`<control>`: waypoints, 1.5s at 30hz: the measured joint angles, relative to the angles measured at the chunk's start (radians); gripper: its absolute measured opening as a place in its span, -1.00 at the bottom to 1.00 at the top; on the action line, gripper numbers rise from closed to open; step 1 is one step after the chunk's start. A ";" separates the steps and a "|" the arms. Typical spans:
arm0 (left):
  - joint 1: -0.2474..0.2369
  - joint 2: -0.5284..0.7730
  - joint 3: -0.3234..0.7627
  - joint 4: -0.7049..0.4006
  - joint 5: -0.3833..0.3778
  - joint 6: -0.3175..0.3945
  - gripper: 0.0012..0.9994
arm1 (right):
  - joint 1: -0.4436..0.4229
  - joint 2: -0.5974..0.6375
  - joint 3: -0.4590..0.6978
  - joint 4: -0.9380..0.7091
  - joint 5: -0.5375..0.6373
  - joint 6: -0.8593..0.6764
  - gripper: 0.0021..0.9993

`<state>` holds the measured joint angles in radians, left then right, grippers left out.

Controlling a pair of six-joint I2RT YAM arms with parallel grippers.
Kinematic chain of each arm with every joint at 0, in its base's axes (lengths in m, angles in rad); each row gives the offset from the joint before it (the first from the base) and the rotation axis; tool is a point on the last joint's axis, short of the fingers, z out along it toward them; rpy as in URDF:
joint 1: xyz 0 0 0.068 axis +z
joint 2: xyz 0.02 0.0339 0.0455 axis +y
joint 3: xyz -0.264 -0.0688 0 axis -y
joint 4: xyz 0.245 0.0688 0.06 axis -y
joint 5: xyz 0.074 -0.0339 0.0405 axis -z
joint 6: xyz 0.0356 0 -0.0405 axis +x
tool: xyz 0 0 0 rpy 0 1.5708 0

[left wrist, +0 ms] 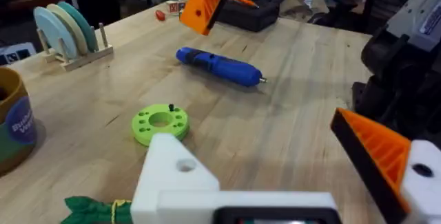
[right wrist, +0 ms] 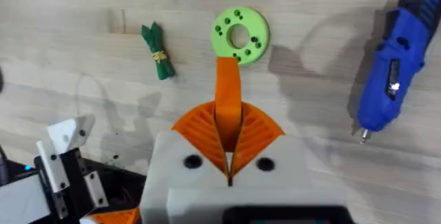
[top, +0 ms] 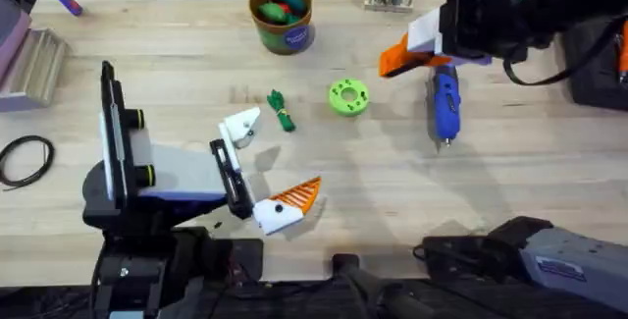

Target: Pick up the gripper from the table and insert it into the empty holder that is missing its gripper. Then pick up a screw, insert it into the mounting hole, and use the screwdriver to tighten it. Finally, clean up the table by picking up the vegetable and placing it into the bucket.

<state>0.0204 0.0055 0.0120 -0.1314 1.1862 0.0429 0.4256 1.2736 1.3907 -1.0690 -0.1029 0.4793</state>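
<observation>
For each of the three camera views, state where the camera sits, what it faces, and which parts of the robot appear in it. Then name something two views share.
Overhead: above the arm bases, looking down and forward at the table; both arms show, the left gripper open.
Left wrist: on the left arm, looking low across the table at the green disc and the screwdriver; its own fingers frame the view.
Right wrist: on the right arm, looking down past the shut right gripper.
Shared: both wrist views show the vegetable, disc and screwdriver.
</observation>
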 joint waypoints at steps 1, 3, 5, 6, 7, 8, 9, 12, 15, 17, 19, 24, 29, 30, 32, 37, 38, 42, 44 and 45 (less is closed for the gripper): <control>0.000 0.000 0.000 0.000 0.000 0.000 0.97 | 0.002 0.000 0.000 0.006 -0.005 0.000 -0.99; 0.000 0.000 0.000 0.000 0.000 0.000 0.97 | 0.006 0.000 0.000 0.022 -0.011 0.000 -0.99; 0.000 0.000 0.000 0.000 0.000 0.000 0.97 | 0.015 0.000 0.000 0.043 -0.018 0.000 -0.99; 0.000 0.000 0.000 0.000 0.000 0.000 0.97 | 0.020 0.000 0.000 0.053 -0.019 0.000 -0.99; 0.000 0.000 0.000 0.000 0.000 0.000 0.97 | 0.024 0.000 0.000 0.071 -0.020 0.000 -0.99; 0.000 0.000 0.000 0.000 0.000 0.000 0.97 | 0.029 0.000 0.000 0.096 -0.022 0.001 -0.99; 0.000 0.000 0.000 0.000 0.000 0.000 0.97 | 0.033 0.000 -0.001 0.127 -0.025 0.004 -0.99; 0.000 0.000 0.000 0.000 0.000 0.000 0.97 | 0.037 -0.016 -0.032 0.242 -0.054 0.006 -0.99; 0.000 0.000 0.000 0.000 0.000 0.000 0.97 | 0.036 -0.055 -0.110 0.348 -0.114 0.008 -0.99; 0.000 0.000 0.000 0.000 0.000 0.000 0.97 | 0.037 -0.082 -0.176 0.437 -0.171 0.011 -0.99; 0.000 0.000 0.000 0.000 0.000 0.000 0.97 | 0.036 -0.102 -0.249 0.535 -0.244 0.012 -0.99; 0.000 0.000 0.000 0.000 0.000 0.000 0.97 | 0.016 -0.117 -0.446 0.828 -0.480 0.058 -0.99; 0.000 0.000 0.000 0.000 0.000 -0.002 0.97 | -0.013 -0.117 -0.658 1.197 -0.647 0.204 -0.99; 0.000 0.000 0.000 0.000 0.000 -0.002 0.97 | -0.017 -0.116 -0.698 1.261 -0.668 0.242 -0.99; 0.000 0.000 0.000 0.000 0.000 -0.002 0.97 | -0.019 -0.116 -0.766 1.375 -0.702 0.307 -0.99; 0.000 0.000 0.000 0.000 0.000 -0.002 0.97 | -0.019 -0.102 -0.886 1.645 -0.813 0.467 -0.99; 0.000 0.000 0.000 0.000 0.000 -0.002 0.97 | -0.019 -0.094 -0.898 1.675 -0.836 0.494 -0.99; 0.000 0.000 0.000 0.000 0.000 -0.003 0.97 | -0.025 -0.044 -0.929 1.696 -0.933 0.564 -0.99; 0.000 0.000 0.000 0.000 0.000 -0.002 0.97 | -0.033 -0.007 -0.936 1.695 -0.986 0.582 -0.99; 0.000 0.000 0.000 0.000 0.000 -0.002 0.97 | -0.038 0.010 -0.938 1.696 -1.011 0.588 -0.99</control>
<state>0.0204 0.0051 0.0120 -0.1314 1.1862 0.0406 0.3875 1.2834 0.4530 0.6266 -1.1137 1.0674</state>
